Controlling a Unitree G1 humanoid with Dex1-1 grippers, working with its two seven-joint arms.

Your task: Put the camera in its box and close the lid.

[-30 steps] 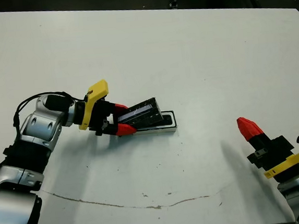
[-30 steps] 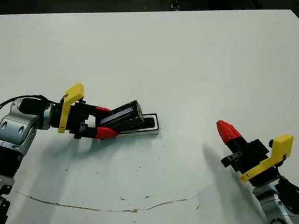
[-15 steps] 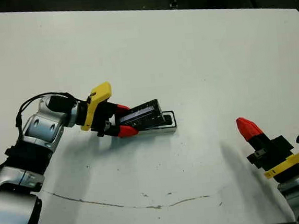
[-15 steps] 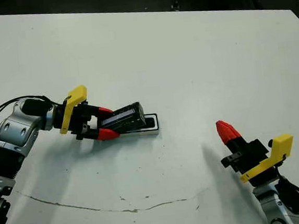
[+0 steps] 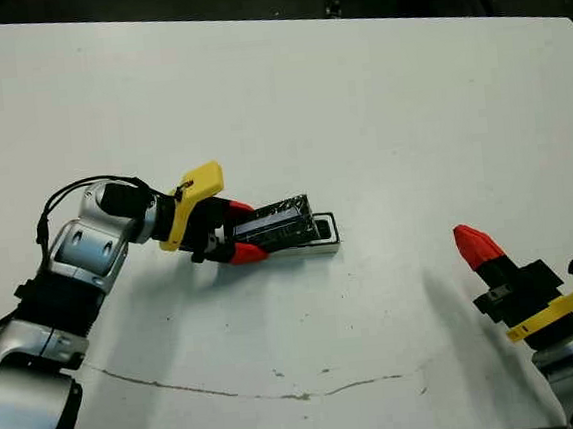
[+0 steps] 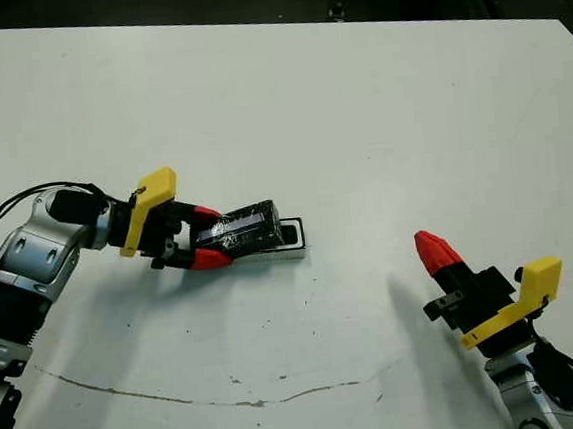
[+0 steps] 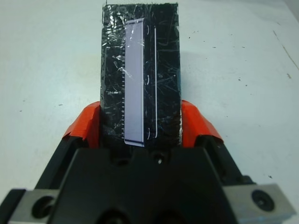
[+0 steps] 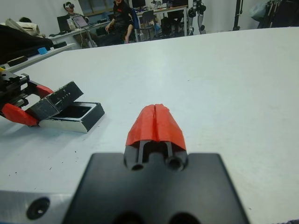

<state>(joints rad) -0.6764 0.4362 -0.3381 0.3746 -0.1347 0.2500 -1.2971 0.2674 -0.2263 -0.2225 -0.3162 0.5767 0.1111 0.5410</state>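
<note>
L tool (image 5: 240,233) clamps the speckled lid (image 5: 277,223), tilted over the box (image 5: 324,241) at mid-worktop (image 5: 357,98), box's far end uncovered w/ camera not discernible; R tool (image 5: 478,246) pinched closed w/ nothing in it, well apart.

Head stereo pair looking down on table (image 5: 376,86) — wrist cameras low, close along each claw
</note>
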